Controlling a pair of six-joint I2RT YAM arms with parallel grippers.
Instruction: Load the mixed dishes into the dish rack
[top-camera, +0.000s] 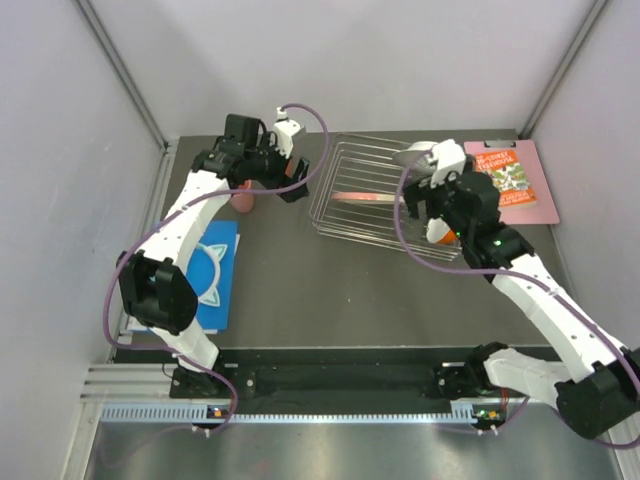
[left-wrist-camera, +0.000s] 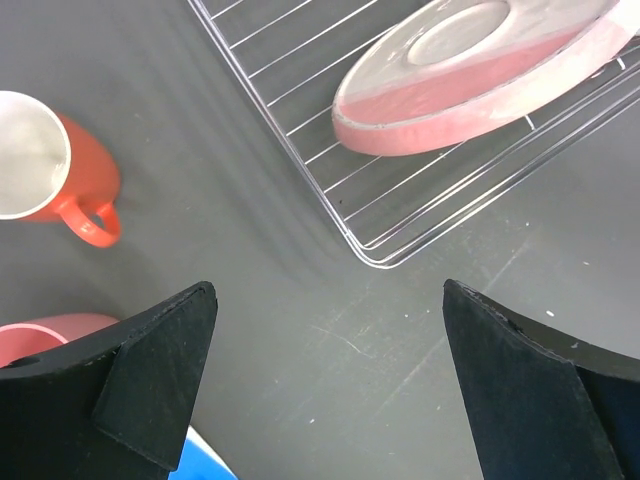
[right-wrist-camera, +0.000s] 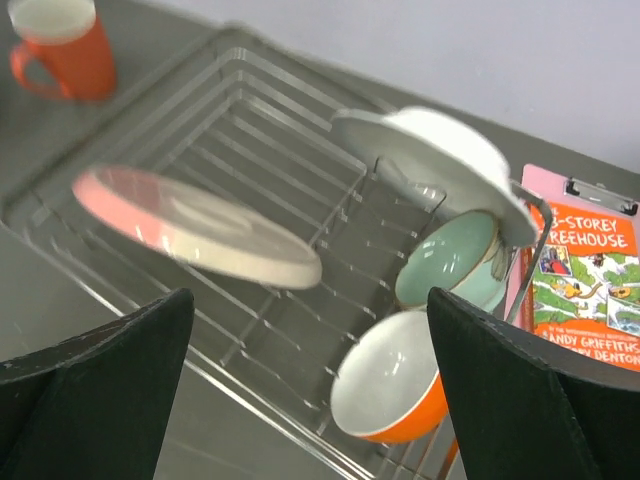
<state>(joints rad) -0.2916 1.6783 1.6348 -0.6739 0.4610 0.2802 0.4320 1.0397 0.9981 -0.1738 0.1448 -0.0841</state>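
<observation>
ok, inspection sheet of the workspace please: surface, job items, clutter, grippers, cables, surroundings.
surface: dark table, lightly scuffed, no spills seen.
job's things: dish rack holds pink plate, pale plate, mint bowl, orange bowl; orange cup and pink cup on the table outside it.
clutter: blue book with cat-ear headphones at left; storybook on pink clipboard right of the rack.
grippers: left gripper open, empty; right gripper open, empty.
cables: purple cables loop along both arms; the right one crosses over the rack in the top view.
surroundings: pale enclosure walls; nothing else seen.
</observation>
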